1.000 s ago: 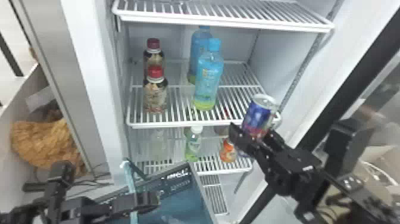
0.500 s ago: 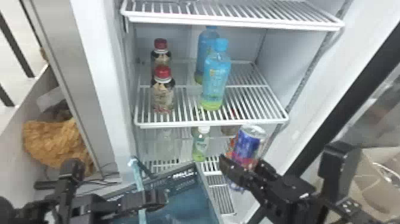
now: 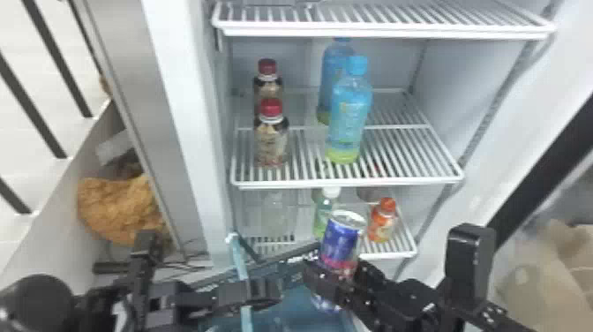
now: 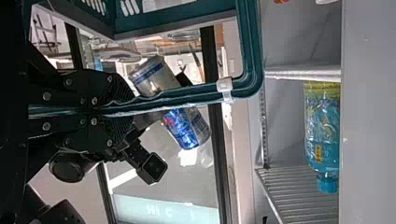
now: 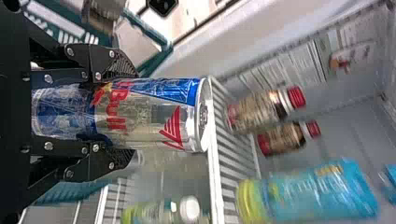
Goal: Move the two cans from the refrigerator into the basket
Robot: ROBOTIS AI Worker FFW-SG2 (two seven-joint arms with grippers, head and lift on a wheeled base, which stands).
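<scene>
The right gripper (image 3: 337, 270) is pinching the can (image 3: 340, 243) (silvery lid up!) near the basket (image 3: 242, 265). The left gripper (image 3: 269, 291) is clamping the basket's rim.

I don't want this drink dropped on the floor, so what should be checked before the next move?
1. Can held between the right hand's fingers: ok.
2. Left hand gripping the rim of the basket: ok.
3. Can out in front of the lower shelf: ok.
4. Can wholly within the basket's opening, safe to let go: cannot tell; the head view has its lower end against the basket, but depth is unclear.
5. Can resting in the basket: not ok; it is held up.
6. Second can's whereabouts: cannot tell.
</scene>
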